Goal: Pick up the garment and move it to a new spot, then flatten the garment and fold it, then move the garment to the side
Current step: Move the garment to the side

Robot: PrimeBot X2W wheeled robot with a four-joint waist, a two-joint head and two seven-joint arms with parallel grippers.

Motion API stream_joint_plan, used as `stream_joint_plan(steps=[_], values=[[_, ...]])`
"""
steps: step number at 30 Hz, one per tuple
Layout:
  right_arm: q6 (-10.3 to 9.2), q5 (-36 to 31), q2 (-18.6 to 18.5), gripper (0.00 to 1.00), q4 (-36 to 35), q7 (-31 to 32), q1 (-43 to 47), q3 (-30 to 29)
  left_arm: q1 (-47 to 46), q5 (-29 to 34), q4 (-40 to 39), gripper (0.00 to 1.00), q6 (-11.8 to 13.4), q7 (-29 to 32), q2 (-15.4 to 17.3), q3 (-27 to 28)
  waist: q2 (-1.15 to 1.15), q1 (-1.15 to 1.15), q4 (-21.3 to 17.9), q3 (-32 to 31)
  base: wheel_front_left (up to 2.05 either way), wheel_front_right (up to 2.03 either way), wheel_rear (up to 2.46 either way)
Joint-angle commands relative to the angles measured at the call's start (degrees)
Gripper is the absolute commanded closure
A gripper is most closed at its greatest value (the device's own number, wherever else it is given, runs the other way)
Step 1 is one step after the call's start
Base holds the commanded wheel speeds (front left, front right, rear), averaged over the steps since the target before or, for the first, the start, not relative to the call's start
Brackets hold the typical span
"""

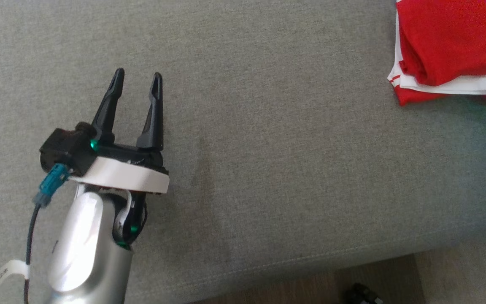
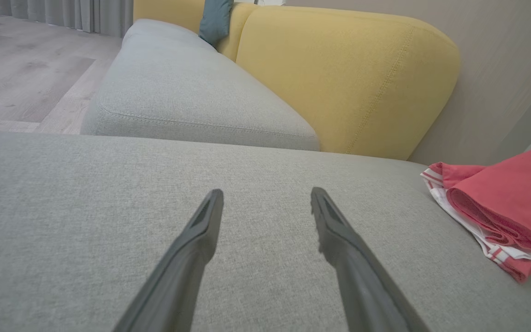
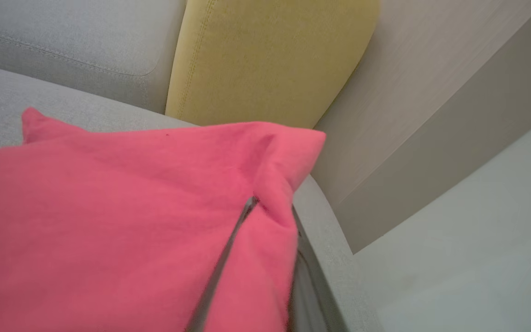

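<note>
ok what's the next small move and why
Probably open the right gripper and let go: it is pinched on a fold of the red garment, which lies folded at the far right of the grey cushion. The left gripper is open, apart from it.

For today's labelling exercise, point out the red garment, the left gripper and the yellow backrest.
red garment [image 1: 449, 38]: head view, folded top layer.
left gripper [image 1: 138, 74]: head view, midway between fingertips.
yellow backrest [image 2: 339, 78]: left wrist view, front face.
</note>
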Motion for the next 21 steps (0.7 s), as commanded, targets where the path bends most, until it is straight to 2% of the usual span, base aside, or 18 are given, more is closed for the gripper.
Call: stream_joint_plan(steps=[1, 5, 6, 7, 18, 21], values=[[0.37, -0.56, -0.77, 1.0, -1.28, 0.74, -0.93, -0.9, -1.93, 0.7, -1.73, 0.0, -0.34, -0.29, 0.65, 1.77, 0.0, 0.0, 0.05, 0.42, 0.0, 0.0, 0.0], [0.37, -0.58, -0.17, 1.0, -0.51, 1.52, -0.9, -2.4, -2.0, 1.02, -1.51, 0.0, -0.55, -0.29, 0.65, 1.92, 0.0, 0.0, 0.0, 0.68, 0.0, 0.0, 0.0], [0.37, -0.54, 0.11, 0.62, -0.44, 1.5, -0.94, -2.81, -1.98, 1.11, -1.45, 0.0, -0.61, -0.29, 0.65, 1.99, 0.0, 0.0, -0.03, 0.69, 0.0, 0.0, 0.0], [0.37, -0.47, 0.41, 0.0, -0.47, 1.31, -0.94, -3.23, -1.95, 1.19, -1.4, 0.0, -0.66, -0.29, 0.65, 2.06, 0.0, 0.0, -0.08, 0.68, 0.0, 0.0, 0.0], [0.37, -1.81, 3.86, 0.0, -4.01, -0.55, -0.97, -3.73, -1.26, 0.55, -0.71, 0.0, -0.97, -0.29, 0.65, 1.92, 0.0, 0.0, -0.14, -2.69, 0.0, 0.0, 0.0], [0.37, -1.32, 6.14, 0.0, -6.33, -1.25, -1.02, -2.67, -0.72, -0.09, -0.83, 0.0, -0.68, -0.29, 0.65, 2.01, 0.0, 0.0, 0.35, -4.58, 0.0, 0.0, 0.0]])
